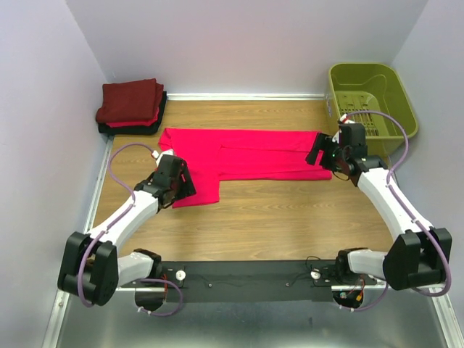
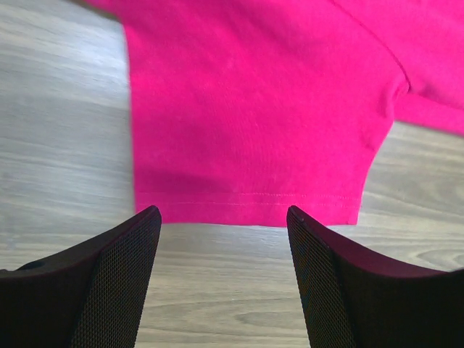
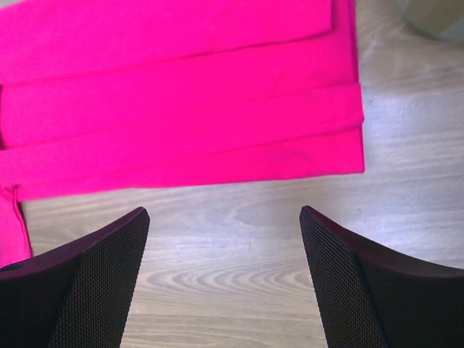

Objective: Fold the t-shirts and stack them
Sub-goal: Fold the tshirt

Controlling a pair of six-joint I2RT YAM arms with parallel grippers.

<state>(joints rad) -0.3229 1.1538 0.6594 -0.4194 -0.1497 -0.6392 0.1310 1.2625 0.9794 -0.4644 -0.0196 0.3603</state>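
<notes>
In the left wrist view the pink t-shirt runs off the top and right edges. In the right wrist view's upper right corner, the basket is a blurred, cropped sliver.

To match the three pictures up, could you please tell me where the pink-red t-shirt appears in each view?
Top external: the pink-red t-shirt lies across the middle.
Left wrist: upper part, sleeve hem nearest the fingers.
Right wrist: upper left, folded in bands.
Shared landmark: the wooden tabletop beneath it.
</notes>
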